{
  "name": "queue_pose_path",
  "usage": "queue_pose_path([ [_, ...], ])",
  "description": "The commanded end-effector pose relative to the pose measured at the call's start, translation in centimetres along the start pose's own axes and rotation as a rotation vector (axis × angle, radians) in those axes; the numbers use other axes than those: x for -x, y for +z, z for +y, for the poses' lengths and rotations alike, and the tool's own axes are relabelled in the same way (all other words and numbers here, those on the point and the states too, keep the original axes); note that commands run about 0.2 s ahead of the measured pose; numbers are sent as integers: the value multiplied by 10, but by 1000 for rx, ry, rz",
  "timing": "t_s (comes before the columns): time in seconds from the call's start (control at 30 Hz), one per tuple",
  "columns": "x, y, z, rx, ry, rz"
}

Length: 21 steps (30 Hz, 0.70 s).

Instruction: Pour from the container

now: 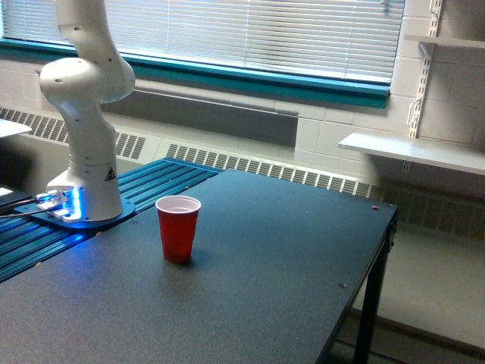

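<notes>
Pincer and clear container lie out of frame, so its grip cannot be told. Robot arm (85, 98) rises from its base; red cup (179, 227) stands upright on the bench (288, 258). Pouring apparently not yet begun.

A dark, matte surface (273, 250) is seen filling the lower part of the exterior view, carried on a black leg at the exterior view's right. A red plastic cup (178, 228) with a white inside is stood upright on it, left of the middle. The robot arm's round base (85, 203), lit blue, is mounted on blue ribbed rails (163, 178) at the surface's left edge.
</notes>
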<state>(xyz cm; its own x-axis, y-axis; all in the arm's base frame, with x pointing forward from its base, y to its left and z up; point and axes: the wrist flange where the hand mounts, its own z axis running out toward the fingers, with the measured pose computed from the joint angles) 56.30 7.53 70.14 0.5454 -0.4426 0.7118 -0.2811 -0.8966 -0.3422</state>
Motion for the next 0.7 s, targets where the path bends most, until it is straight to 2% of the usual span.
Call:
queue_pose_path([
  [0.03,7,18,5,36,24,-25],
  [0.17,6,17,7,32,12,-39],
  [0.27,6,15,9,51,-24,-38],
  [0.43,15,10,21,139,-91,-44],
  [0.6,32,-3,43,233,-124,-23],
  [0.7,43,-9,61,258,-102,-36],
])
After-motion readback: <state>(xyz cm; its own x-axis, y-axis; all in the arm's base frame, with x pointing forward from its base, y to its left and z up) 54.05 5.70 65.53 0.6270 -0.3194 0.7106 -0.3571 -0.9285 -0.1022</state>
